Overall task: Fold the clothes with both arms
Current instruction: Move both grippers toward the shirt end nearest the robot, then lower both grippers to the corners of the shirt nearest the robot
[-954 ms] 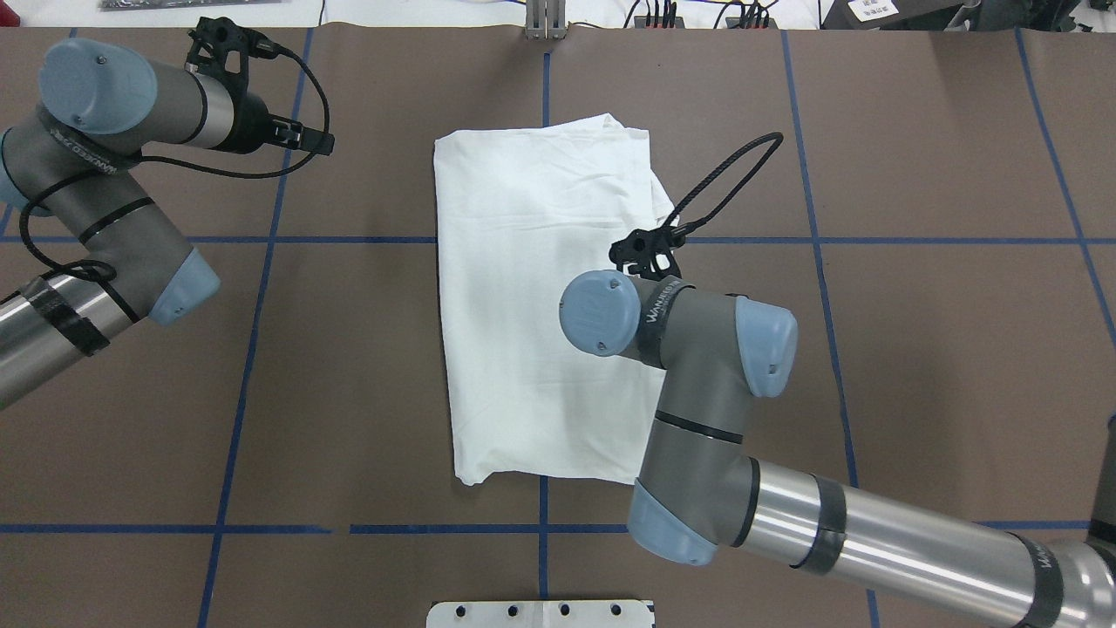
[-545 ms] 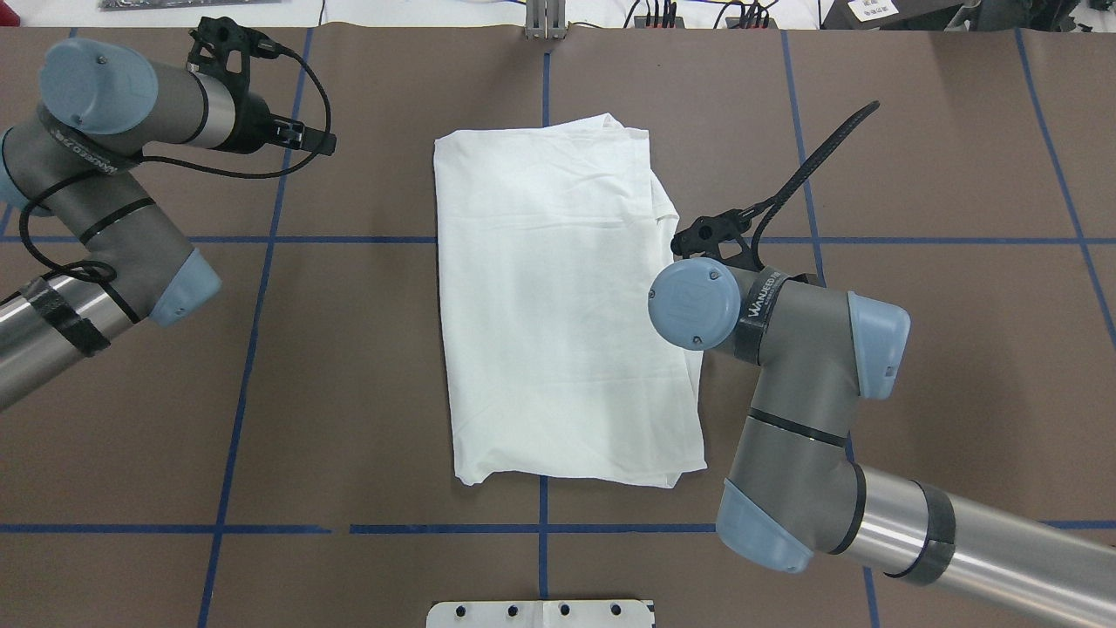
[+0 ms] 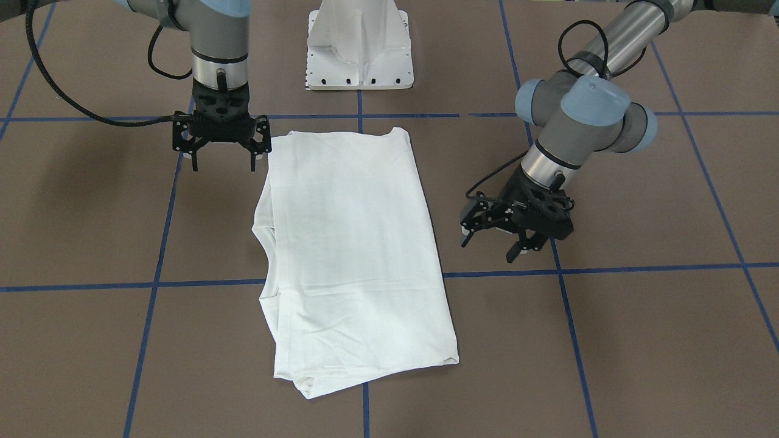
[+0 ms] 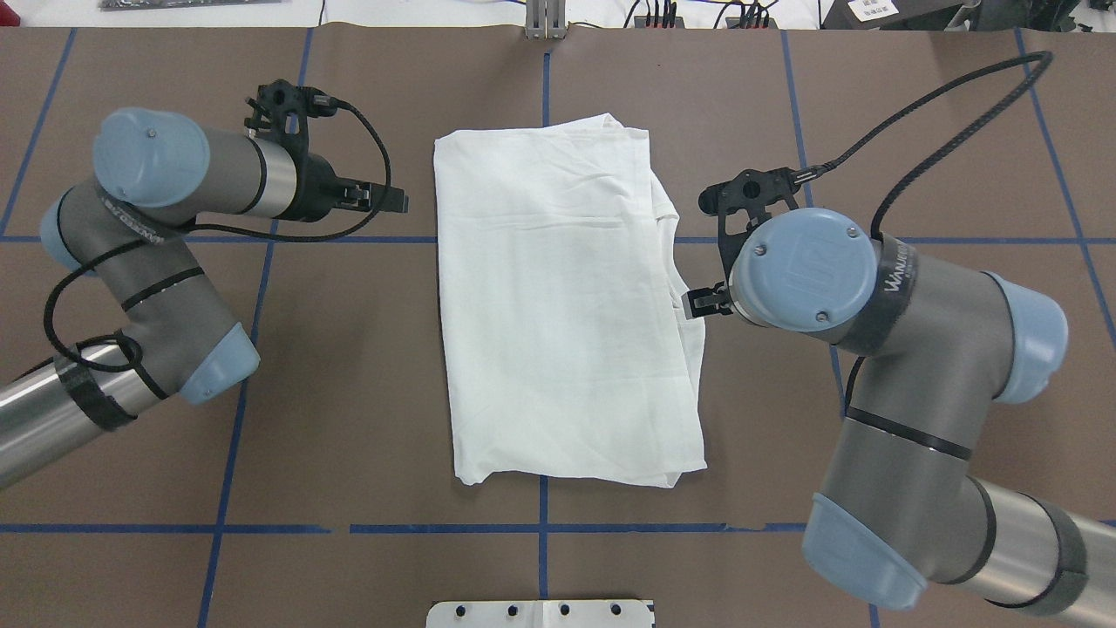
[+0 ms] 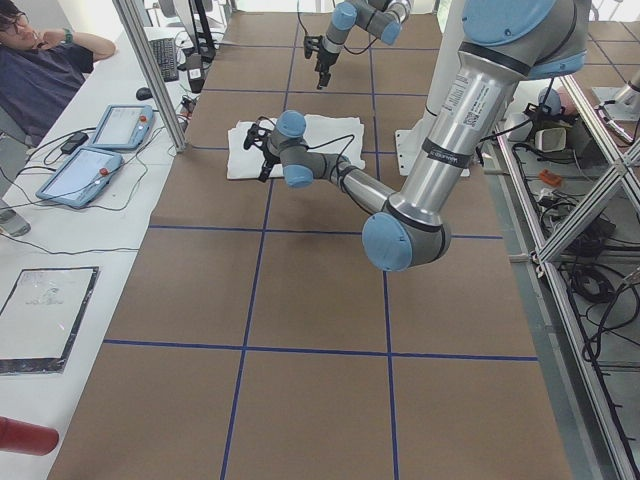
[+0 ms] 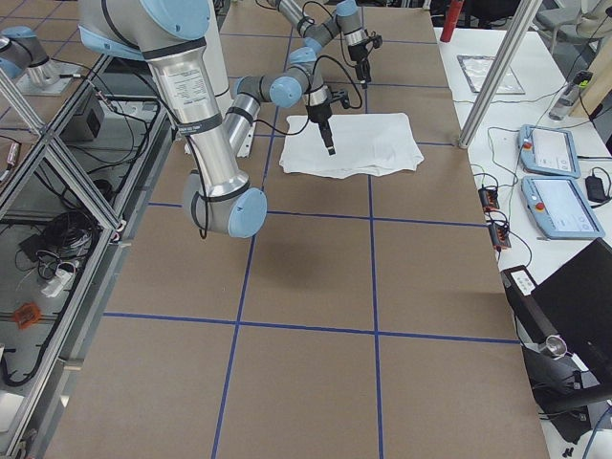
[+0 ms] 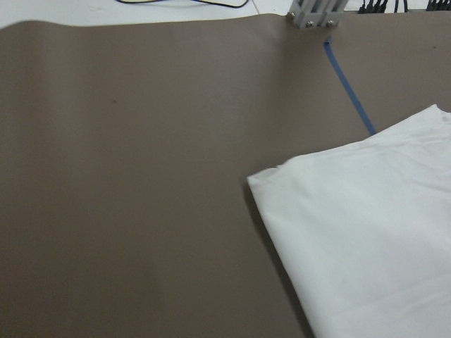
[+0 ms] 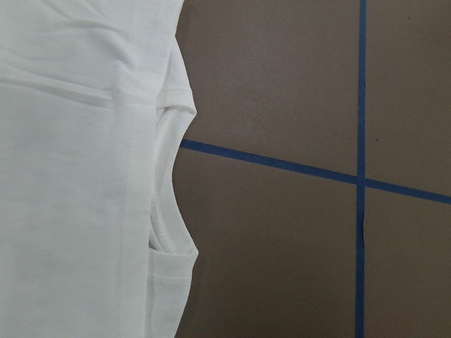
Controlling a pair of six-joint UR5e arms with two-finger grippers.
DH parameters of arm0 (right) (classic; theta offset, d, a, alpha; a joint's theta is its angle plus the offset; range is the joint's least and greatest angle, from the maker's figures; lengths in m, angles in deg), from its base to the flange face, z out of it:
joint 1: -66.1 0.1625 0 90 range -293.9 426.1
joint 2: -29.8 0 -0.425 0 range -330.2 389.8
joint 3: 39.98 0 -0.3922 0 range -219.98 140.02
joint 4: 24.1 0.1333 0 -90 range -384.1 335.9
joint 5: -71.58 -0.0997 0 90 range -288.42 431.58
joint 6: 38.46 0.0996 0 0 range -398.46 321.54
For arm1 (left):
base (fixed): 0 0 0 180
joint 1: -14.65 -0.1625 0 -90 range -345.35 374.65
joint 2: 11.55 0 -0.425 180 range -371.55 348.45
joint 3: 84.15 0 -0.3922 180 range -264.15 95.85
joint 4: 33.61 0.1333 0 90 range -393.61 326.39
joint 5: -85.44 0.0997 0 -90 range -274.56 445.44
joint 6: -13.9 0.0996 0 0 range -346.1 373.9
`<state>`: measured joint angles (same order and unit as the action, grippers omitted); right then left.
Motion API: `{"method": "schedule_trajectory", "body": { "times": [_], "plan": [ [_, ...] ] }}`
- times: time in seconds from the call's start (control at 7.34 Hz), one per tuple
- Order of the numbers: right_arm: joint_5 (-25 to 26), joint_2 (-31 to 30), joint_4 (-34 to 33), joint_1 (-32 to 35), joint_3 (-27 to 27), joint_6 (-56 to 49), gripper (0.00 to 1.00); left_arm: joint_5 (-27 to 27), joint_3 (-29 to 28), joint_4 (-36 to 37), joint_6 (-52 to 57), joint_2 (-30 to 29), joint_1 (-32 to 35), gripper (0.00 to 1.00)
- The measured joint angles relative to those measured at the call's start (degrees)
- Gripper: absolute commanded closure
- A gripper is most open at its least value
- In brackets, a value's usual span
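The clothes are one white T-shirt (image 4: 558, 305) folded into a tall rectangle, lying flat mid-table (image 3: 353, 243). Its neck opening shows along one long edge in the right wrist view (image 8: 165, 211). My right gripper (image 3: 223, 165) hangs open above the table beside the middle of the shirt's right long edge, holding nothing; from overhead it (image 4: 697, 303) peeks out under the wrist at the shirt's right edge. My left gripper (image 3: 487, 250) is open and empty, tilted, a little off the opposite long edge (image 4: 401, 201). The left wrist view shows the shirt's far corner (image 7: 366, 239).
The white metal pedestal (image 3: 359, 48) stands at the robot's side of the brown table, which carries blue tape lines (image 4: 540, 523). A seated person (image 5: 40, 70) and two tablets (image 5: 100, 150) are at the table's far side, behind an aluminium post (image 5: 150, 70).
My right arm has swung off the shirt to its right side, uncovering the cloth. My left arm has moved toward the shirt's left edge. The shirt has not shifted.
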<state>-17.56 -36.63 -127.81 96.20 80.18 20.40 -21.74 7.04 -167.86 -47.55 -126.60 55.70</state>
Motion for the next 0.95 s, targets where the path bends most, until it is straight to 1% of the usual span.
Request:
{"method": "schedule_trajectory", "body": {
  "times": [0.14, 0.27, 0.41, 0.55, 0.68, 0.82, 0.95],
  "plan": [
    [-1.6, -5.2, 8.6, 0.0, 1.7, 2.8, 0.0, 0.9, 5.2, 0.0, -5.5, 2.8, -3.9, 0.0],
    [-2.8, -11.6, 19.2, 0.0, 2.3, 6.3, 0.0, 3.6, 9.4, 0.2, -10.7, 5.3, -8.4, 0.0],
    [-3.4, -17.9, 29.7, -0.1, 2.4, 9.7, 0.0, 7.5, 11.6, 1.1, -15.5, 6.7, -13.2, 0.0],
    [-3.7, -22.2, 37.0, -0.1, 2.3, 12.2, 0.0, 11.3, 12.4, 3.0, -19.7, 7.1, -17.5, 0.0],
    [-3.8, -24.0, 40.3, -0.2, 2.0, 13.4, 0.0, 13.9, 12.6, 5.7, -22.8, 6.9, -21.0, 0.0],
    [-3.7, -24.4, 41.5, -0.2, 1.5, 13.9, 0.0, 15.1, 12.3, 8.1, -24.3, 5.8, -23.4, 0.0],
    [-3.7, -24.5, 41.9, -0.2, 1.2, 14.0, 0.0, 15.5, 12.0, 9.9, -24.8, 4.5, -24.6, 0.04]
  ]
}}
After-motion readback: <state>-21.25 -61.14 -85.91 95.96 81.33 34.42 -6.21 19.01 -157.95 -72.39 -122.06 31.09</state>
